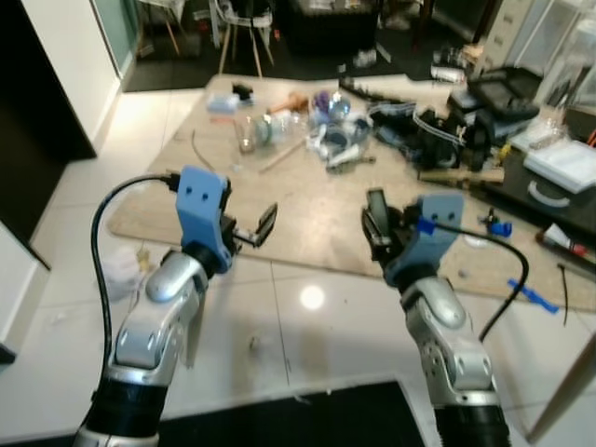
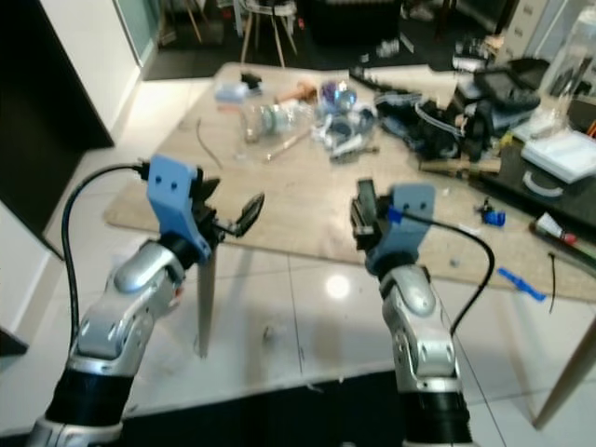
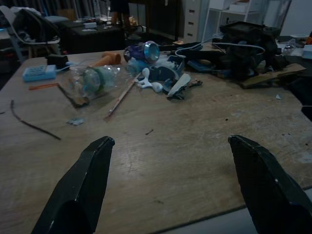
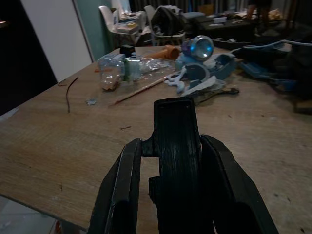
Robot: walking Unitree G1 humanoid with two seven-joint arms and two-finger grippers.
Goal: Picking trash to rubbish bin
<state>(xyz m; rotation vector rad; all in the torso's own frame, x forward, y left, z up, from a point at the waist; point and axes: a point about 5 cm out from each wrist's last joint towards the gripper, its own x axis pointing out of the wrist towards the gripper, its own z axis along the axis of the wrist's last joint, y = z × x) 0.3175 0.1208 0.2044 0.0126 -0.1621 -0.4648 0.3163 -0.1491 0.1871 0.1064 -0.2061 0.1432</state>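
Trash lies heaped at the far middle of a wooden table: a crushed clear plastic bottle, a purple-blue can, white and blue scraps and a thin stick. My left gripper hovers over the table's near edge, open and holding nothing; its wrist view looks across the boards at the bottle and the can. My right gripper is raised over the near edge too, fingers closed on a flat black object and pointing at the heap.
Black bags and cables crowd the table's far right, beside white sheets. A white plastic bag lies on the tiled floor at the left. A black mat is at my feet. Chairs stand behind the table.
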